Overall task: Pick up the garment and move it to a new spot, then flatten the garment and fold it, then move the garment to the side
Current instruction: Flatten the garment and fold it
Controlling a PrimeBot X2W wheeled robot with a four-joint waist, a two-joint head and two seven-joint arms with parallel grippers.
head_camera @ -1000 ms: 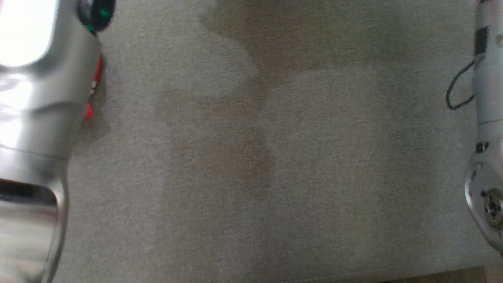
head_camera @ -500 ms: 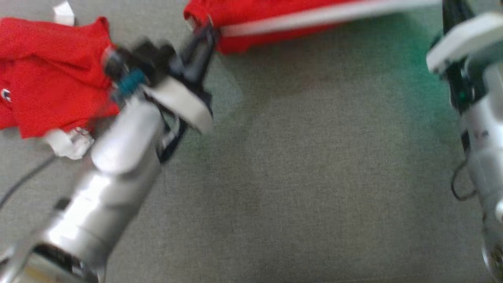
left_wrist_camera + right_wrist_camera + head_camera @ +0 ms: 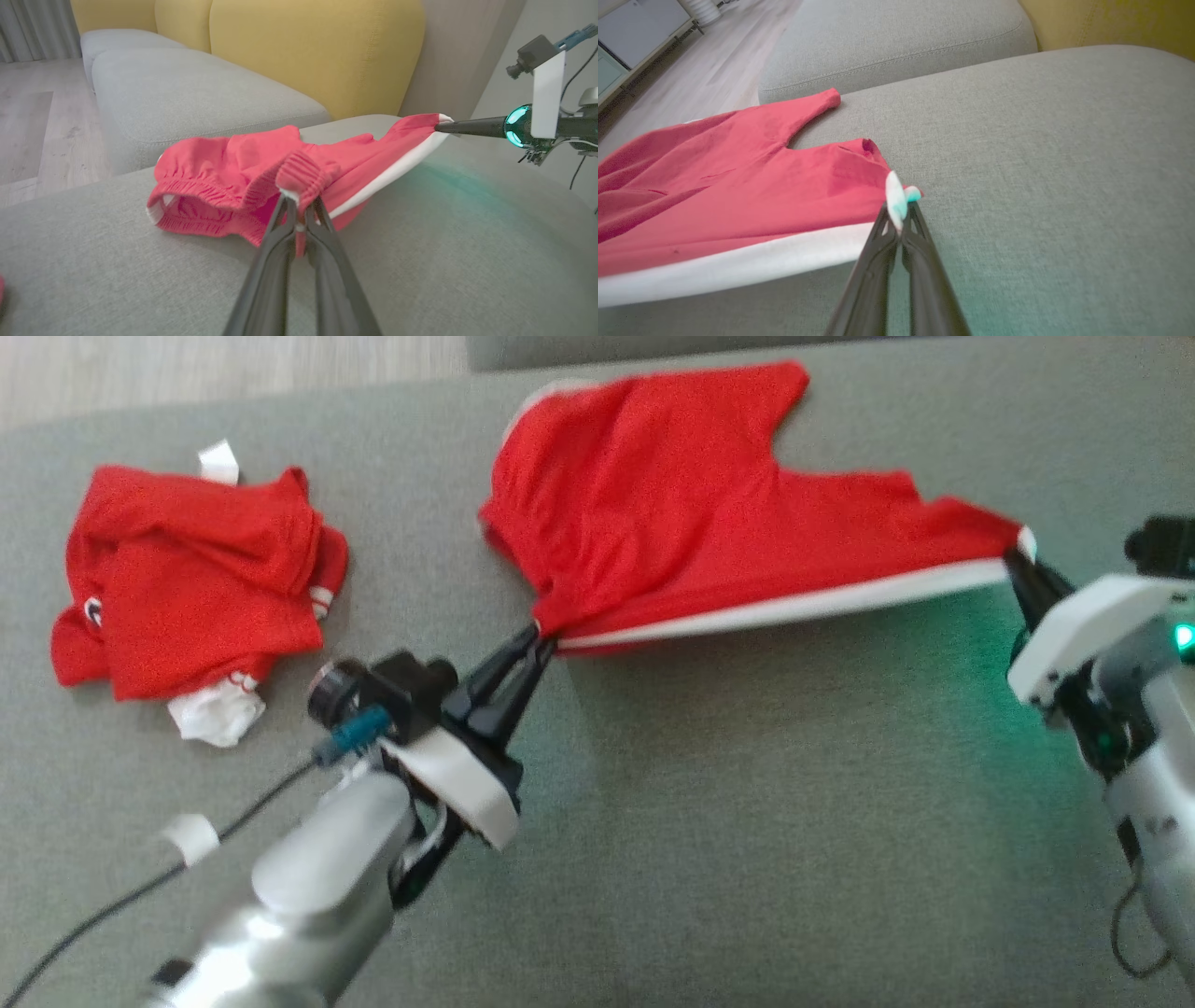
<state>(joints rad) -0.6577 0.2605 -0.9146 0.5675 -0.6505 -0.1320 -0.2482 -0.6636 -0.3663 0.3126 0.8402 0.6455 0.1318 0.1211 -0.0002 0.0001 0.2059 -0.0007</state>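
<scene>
Grey sofa cushion (image 3: 747,859): landing surface.
Red shorts (image 3: 672,513): far half resting on cushion, near striped edge lifted taut between arms.
Left gripper (image 3: 535,642): clamped on waistband (image 3: 303,175).
Right gripper (image 3: 1016,565): clamped on leg-hem corner (image 3: 894,198).
Recommended: equal tension, lower both ends level, release only once flat.
Obscured: shorts' underside; crumpled second red garment (image 3: 196,579), type unclear.

The head camera has swung upward: a second ago it saw bare grey cushion (image 3: 747,821), half a second ago just the lower edge of the red garment (image 3: 691,523). Now the whole garment sits upper middle, the right hand (image 3: 1016,567) pinching its corner at far right, floor (image 3: 233,373) at upper left
</scene>
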